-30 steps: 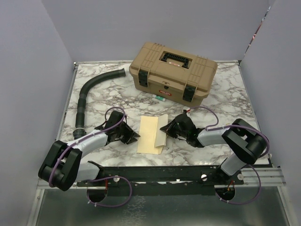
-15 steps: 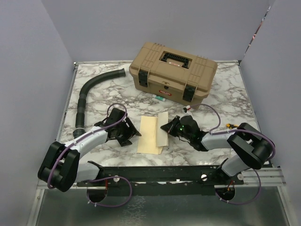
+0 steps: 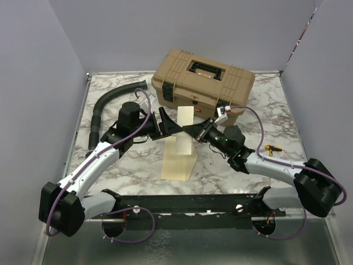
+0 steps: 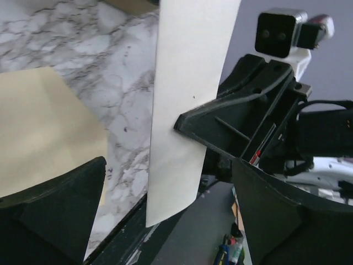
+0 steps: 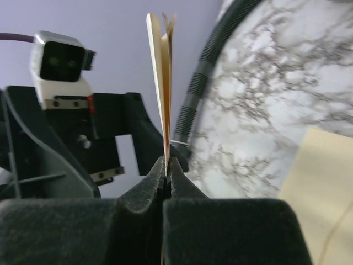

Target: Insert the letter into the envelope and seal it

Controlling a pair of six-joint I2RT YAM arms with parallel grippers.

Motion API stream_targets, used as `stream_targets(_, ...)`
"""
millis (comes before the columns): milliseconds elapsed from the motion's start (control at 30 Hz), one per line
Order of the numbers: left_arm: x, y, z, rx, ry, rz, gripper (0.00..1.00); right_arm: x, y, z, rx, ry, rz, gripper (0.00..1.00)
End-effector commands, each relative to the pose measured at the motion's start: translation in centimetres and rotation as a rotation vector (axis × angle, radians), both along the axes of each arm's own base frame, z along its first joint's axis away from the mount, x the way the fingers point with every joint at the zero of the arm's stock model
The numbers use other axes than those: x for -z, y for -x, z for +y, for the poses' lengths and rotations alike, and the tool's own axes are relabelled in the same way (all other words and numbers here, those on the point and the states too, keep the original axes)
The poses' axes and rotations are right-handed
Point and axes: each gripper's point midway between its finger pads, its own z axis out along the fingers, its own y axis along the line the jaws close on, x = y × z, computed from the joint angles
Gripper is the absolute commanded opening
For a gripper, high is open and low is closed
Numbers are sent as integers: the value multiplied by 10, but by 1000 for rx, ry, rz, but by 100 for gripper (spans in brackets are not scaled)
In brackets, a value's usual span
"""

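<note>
Nearest me the envelope [image 3: 177, 165] lies flat on the marble table [image 3: 127, 160], between my two arms and just beyond the black rail at the near edge. Above its far end my right gripper [image 3: 194, 131] is clamped tight on the letter [image 3: 185, 118], pinching it about midway along so that it stands upright and clear of the table. Seen edge-on from that wrist, its two layers part a little at the top. My left gripper [image 3: 167, 124] faces it from the other side with the jaws spread wide. The letter's lower end sits in the gap between them, and neither finger touches it as far as I can see. Off to the right lies a small yellow-and-black tool [image 3: 272, 148]. Farther back a black ribbed hose [image 3: 102, 110] curves along the left side, and the tan toolbox [image 3: 201, 83] stands shut at the far edge.
</note>
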Motion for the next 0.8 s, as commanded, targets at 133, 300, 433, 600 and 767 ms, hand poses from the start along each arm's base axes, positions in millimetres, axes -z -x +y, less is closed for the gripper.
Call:
stream_targets(133, -74, 33, -24, 240, 271, -138, 72, -69, 6, -7, -60, -267, 46, 0)
stream_targets(300, -92, 44, -28, 290, 374, -147, 52, -86, 4, -15, -60, -364, 60, 0)
stream_targets(433, -82, 47, -33, 306, 370, -106, 51, -95, 3, -16, -81, -418, 53, 0)
stream_targets(600, -75, 41, -37, 293, 364, -76, 50, -97, 4, -13, -102, -443, 52, 0)
stream_targets(767, -70, 37, -39, 282, 355, -65, 34, -103, 5, -14, -108, -474, 55, 0)
